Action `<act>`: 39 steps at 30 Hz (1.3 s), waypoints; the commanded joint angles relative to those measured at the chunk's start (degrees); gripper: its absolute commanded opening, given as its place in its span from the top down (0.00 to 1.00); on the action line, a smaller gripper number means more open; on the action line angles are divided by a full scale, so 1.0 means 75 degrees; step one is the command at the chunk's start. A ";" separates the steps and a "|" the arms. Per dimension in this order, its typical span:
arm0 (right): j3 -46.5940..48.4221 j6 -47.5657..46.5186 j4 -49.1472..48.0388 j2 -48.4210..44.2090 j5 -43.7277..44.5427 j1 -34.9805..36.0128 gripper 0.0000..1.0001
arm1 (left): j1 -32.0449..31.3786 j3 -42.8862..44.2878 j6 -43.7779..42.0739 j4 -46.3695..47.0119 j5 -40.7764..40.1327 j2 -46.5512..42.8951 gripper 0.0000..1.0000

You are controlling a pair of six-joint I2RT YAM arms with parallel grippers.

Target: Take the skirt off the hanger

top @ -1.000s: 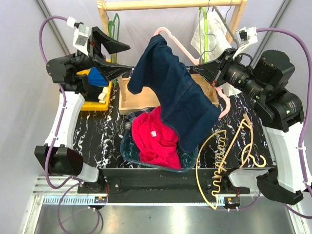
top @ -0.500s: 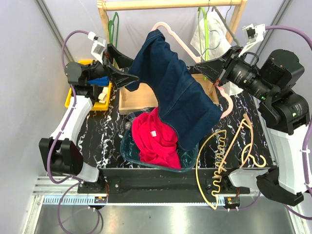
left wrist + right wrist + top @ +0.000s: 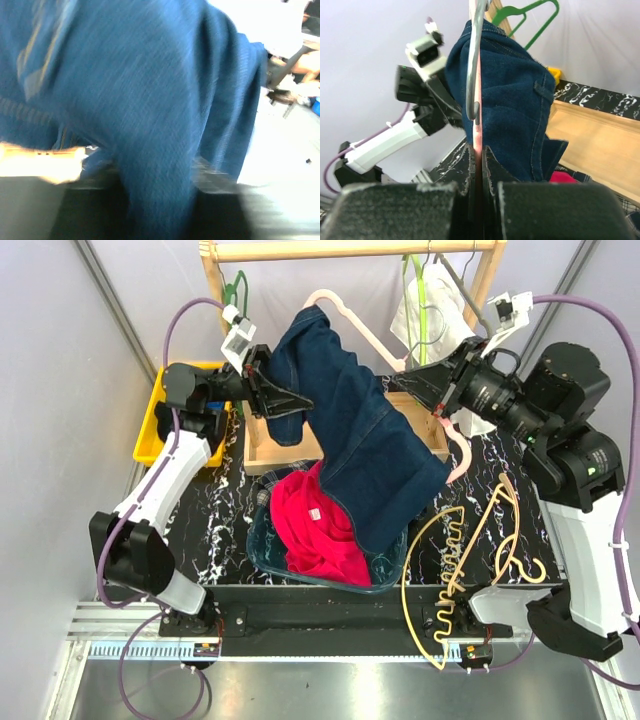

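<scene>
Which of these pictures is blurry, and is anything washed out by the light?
Left wrist view: smeared all over, the skirt filling it as soft blue streaks, upper right corner washed out white. Right wrist view: crisp on the hanger and the denim seams. Top view: sharp, evenly lit.

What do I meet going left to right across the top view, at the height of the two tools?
Yellow bin → left tool, at the skirt's edge → skirt → right tool, clamped on the pink hanger.
</scene>
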State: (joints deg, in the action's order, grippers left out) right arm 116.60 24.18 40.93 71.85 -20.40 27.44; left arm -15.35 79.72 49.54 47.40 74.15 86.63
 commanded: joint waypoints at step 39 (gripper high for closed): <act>-0.5151 -0.1270 0.1148 -0.4279 0.2673 0.0068 1.00 | 0.0385 0.4513 -0.1201 -0.2663 -0.0067 -0.0664 1.00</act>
State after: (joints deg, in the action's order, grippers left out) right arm 78.06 12.38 38.76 46.35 0.78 27.86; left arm -8.58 117.60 42.44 28.67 76.47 81.62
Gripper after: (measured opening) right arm 0.032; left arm 0.039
